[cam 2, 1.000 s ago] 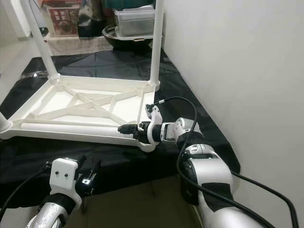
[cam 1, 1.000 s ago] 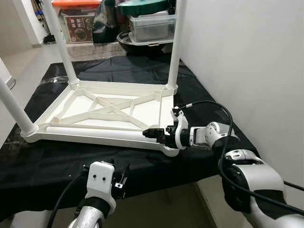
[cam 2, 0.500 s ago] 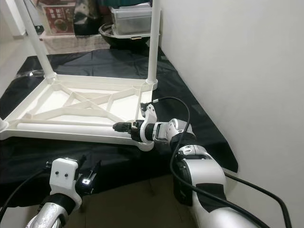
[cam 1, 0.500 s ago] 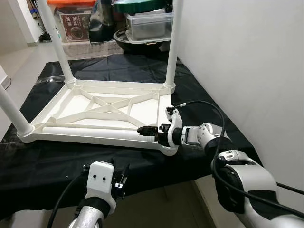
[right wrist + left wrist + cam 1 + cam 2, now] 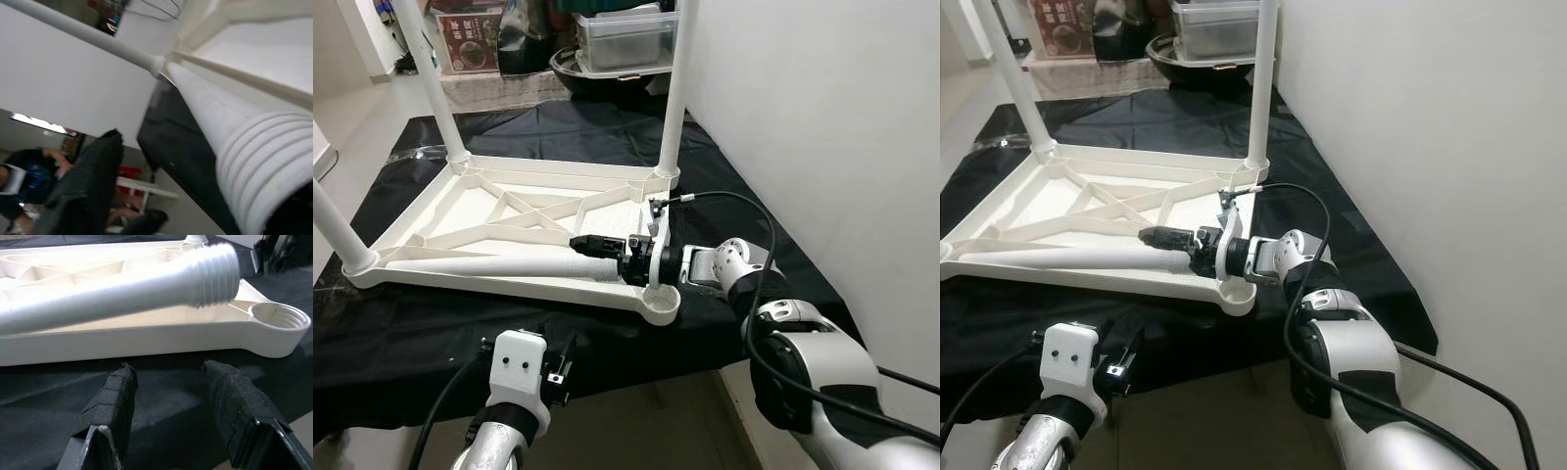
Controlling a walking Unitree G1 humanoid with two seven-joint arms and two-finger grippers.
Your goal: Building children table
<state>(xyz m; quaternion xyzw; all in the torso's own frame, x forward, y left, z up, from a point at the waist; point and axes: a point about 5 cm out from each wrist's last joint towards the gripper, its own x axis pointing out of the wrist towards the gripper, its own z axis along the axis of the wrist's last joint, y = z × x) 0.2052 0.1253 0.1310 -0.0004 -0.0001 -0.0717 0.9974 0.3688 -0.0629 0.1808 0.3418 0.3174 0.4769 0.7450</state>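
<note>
Right gripper: my black fingers are open at the threaded end of the loose leg, just above the near right corner of the table top.
Loose leg: it lies nearly flat along the near edge of the frame, its threaded end raised slightly at my fingers.
Table top: white, upside down on the black cloth, ribs facing up.
Empty socket: at the near right corner, threaded, just beside the leg's end but not joined to it.
Fitted legs: three stand upright at the other corners.
Left gripper: my fingers are spread apart with nothing between them, low over the cloth in front of the near edge.
Behind the table: storage bins on the floor.
</note>
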